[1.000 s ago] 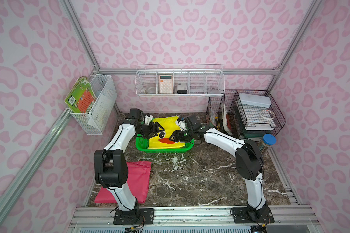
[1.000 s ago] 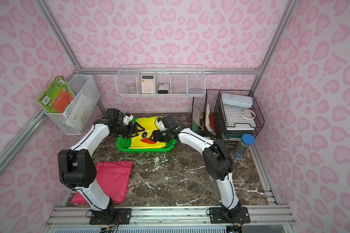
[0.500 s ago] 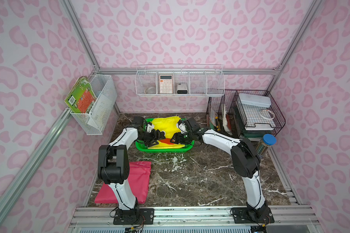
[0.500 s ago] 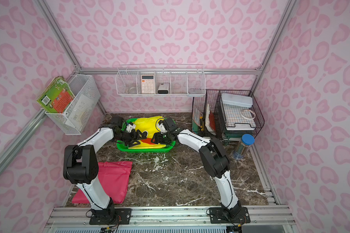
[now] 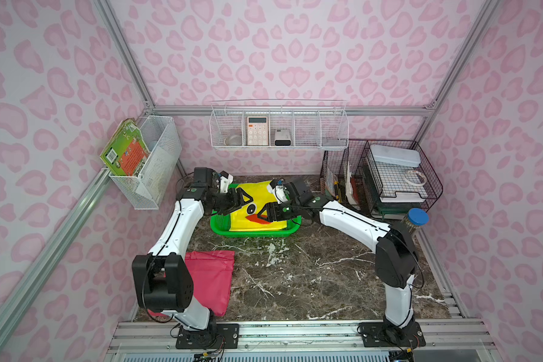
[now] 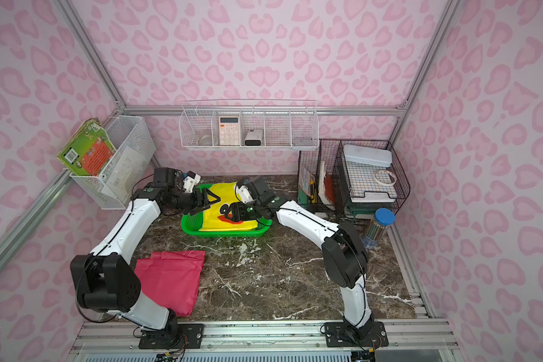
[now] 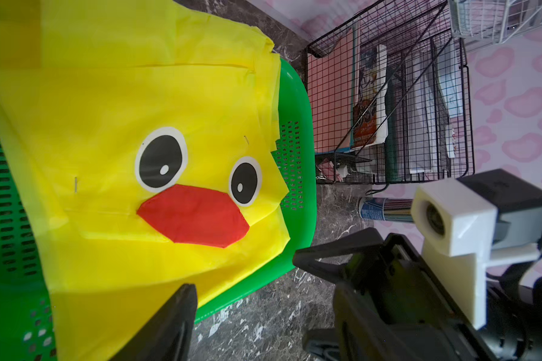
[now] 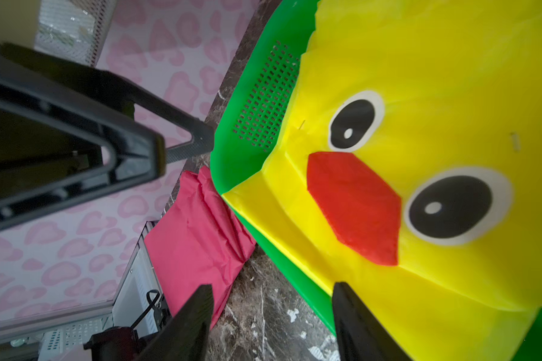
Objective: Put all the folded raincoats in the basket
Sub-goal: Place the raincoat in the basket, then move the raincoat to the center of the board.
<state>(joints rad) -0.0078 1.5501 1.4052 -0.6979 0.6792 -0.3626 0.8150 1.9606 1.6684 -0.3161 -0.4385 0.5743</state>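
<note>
**Hovering open over raincoat (image 5: 257,196) already lying in basket (image 5: 220,227)**

Filling the cell floor: dark marbled surface (image 5: 295,275), with pink-patterned walls on three sides. Reaching in from the front rail: two white-and-black arms, meeting over the far middle of the surface.

At far right, black wire rack (image 5: 389,175) stacked with trays and papers. Just in front of it, upright jar with blue lid (image 5: 416,219). On the back wall, white wire shelf (image 5: 279,128) holding a calculator (image 5: 257,130). On the left wall, white wire bin (image 5: 157,163) with a green book (image 5: 124,152) leaning out. At near left, flat on the surface and partly hidden by the left arm, folded red cloth (image 5: 212,279), well apart from the basket.

At far middle, in both top views, the basket (image 6: 188,227): bright green, with low perforated walls. Inside it and covering most of it, the raincoat (image 6: 223,194): yellow, folded, duck face up with two black eyes and a red beak, far edge lapping over the back rim.

Above the basket's left end, left gripper (image 5: 240,205): jaws spread wide, nothing between them, both fingers showing in the left wrist view. Above the right front of the raincoat near the beak, right gripper (image 5: 264,214): jaws apart, clasping nothing, with both fingers (image 8: 188,322) in the right wrist view and basket rim and bare surface showing in the gap. Touching the fabric: neither.
</note>
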